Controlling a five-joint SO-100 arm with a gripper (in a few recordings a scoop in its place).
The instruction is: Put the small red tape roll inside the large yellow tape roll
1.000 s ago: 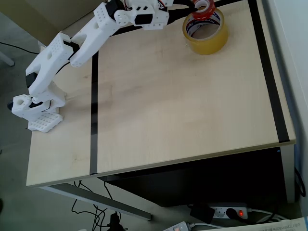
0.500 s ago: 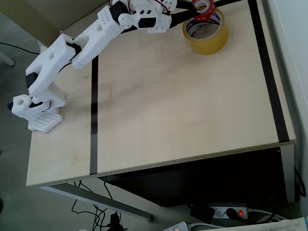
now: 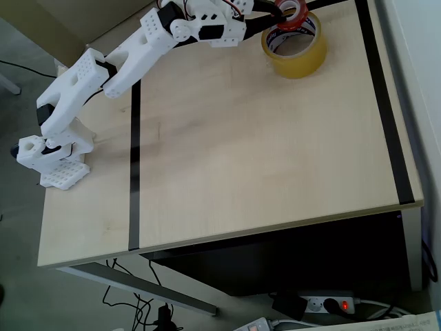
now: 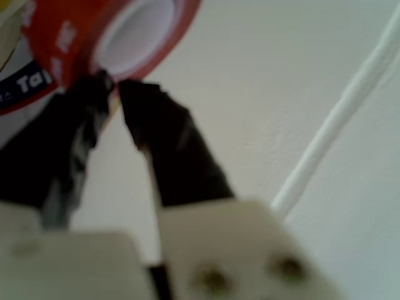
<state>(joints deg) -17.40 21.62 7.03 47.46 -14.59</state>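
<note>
In the overhead view the small red tape roll (image 3: 293,9) hangs tilted over the far rim of the large yellow tape roll (image 3: 302,59), which stands flat near the table's far edge. My gripper (image 3: 278,15) reaches in from the left and is shut on the red roll's wall. The wrist view shows the black fingertips (image 4: 134,103) pinching the rim of the red roll (image 4: 69,37), one inside its white core and one outside. The yellow roll's white core with blue print (image 4: 15,87) lies just behind it at the left.
The wooden table (image 3: 241,158) carries black tape lines at the left (image 3: 134,179) and the right (image 3: 386,117). The arm's white base (image 3: 55,158) stands at the left edge. The rolls are close to the table's far edge.
A second ago the arm shifted slightly down with the red roll. Since half a second ago nothing has visibly moved.
</note>
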